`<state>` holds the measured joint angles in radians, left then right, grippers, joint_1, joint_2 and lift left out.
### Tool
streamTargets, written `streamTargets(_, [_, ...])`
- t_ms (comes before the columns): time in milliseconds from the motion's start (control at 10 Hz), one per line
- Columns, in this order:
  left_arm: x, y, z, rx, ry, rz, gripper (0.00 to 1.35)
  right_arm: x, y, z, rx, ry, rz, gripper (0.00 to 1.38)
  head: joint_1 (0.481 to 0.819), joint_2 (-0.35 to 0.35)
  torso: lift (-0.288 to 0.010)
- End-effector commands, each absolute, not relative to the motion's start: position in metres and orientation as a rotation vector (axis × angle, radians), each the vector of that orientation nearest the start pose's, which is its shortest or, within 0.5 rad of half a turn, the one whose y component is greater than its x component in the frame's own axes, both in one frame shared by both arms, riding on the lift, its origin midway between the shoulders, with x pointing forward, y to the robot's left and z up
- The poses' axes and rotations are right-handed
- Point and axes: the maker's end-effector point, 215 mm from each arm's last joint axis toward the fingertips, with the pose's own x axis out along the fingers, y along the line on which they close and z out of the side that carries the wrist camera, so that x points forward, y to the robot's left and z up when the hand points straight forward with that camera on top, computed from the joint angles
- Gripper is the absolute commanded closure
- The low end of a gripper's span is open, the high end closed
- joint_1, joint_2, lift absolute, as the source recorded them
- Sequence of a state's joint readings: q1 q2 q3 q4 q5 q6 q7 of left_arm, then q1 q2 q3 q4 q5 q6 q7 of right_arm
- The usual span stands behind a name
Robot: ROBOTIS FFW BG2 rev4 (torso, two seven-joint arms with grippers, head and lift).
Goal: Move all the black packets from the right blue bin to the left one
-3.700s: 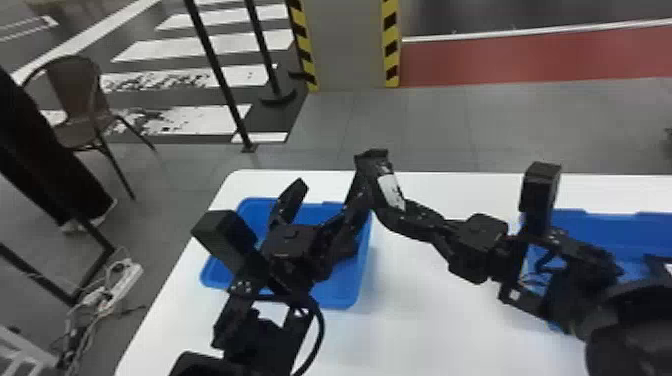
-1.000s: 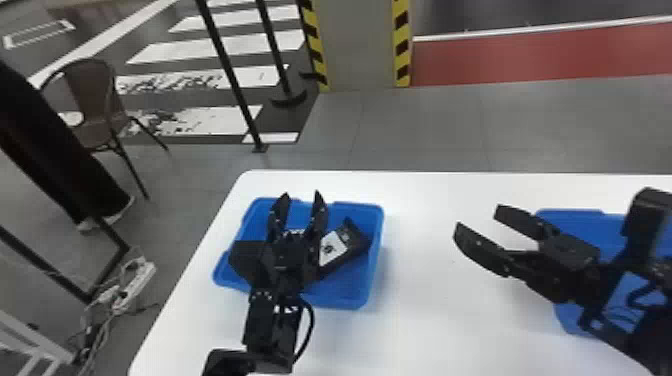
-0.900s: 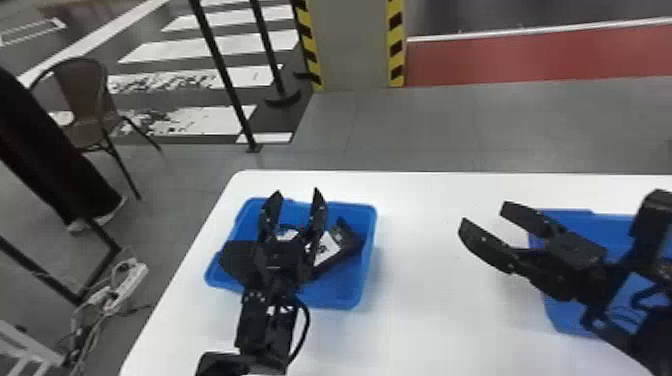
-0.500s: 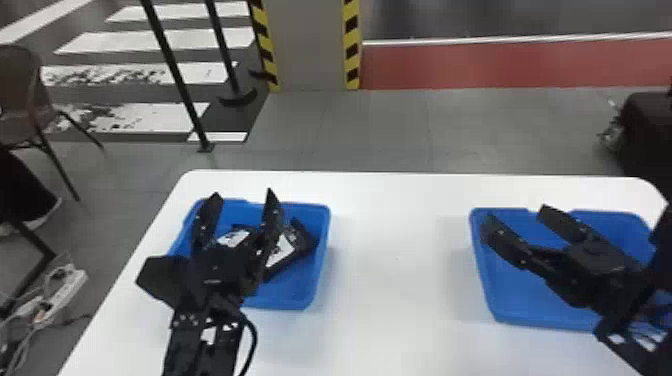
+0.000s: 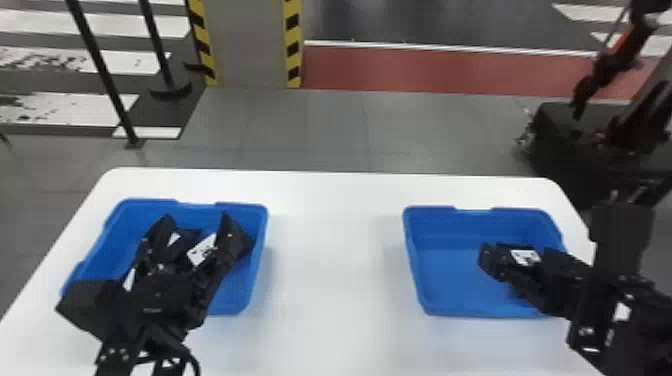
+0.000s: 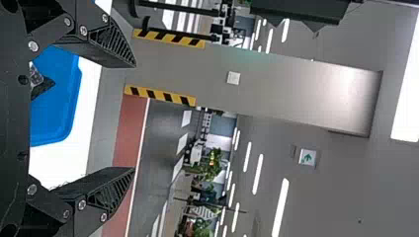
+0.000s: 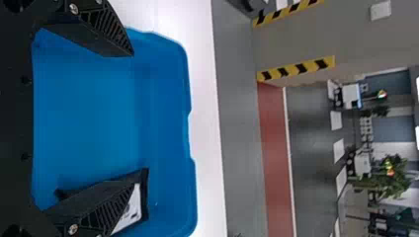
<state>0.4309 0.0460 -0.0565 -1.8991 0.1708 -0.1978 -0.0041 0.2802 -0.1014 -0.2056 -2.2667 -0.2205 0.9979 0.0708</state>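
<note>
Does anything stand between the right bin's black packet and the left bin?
Yes: the packet would have to clear the right bin's left wall and the left bin's right wall, and the open left claw hangs over the left bin.

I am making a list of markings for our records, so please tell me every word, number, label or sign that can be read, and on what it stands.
No words or numbers can be read.
White label on the black packet in the right blue bin: too blurred.
Pale label in the left blue bin: too blurred.
Wall sign: a green arrow, no readable word.
</note>
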Motion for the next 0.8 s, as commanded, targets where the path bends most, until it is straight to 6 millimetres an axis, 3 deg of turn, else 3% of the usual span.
streamTargets(0, [0.459,0.201,-0.337,-0.161,-0.058,-0.072,0.31,0.460,-0.325,-0.408,0.073,0.641,-0.085,0.10,0.695,-0.100,-0.110])
streamTargets(100, [0.456,0.201,-0.342,-0.166,-0.045,-0.070,0.31,0.471,-0.347,-0.421,0.070,0.679,-0.141,0.10,0.695,-0.136,-0.110])
streamTargets(300, [0.455,0.200,-0.342,-0.166,-0.045,-0.073,0.31,0.490,-0.367,-0.444,0.072,0.750,-0.171,0.10,0.695,-0.176,-0.110])
streamTargets(700, [0.454,0.200,-0.345,-0.167,-0.039,-0.074,0.31,0.489,-0.370,-0.482,0.105,0.856,-0.156,0.14,0.695,-0.201,-0.110])
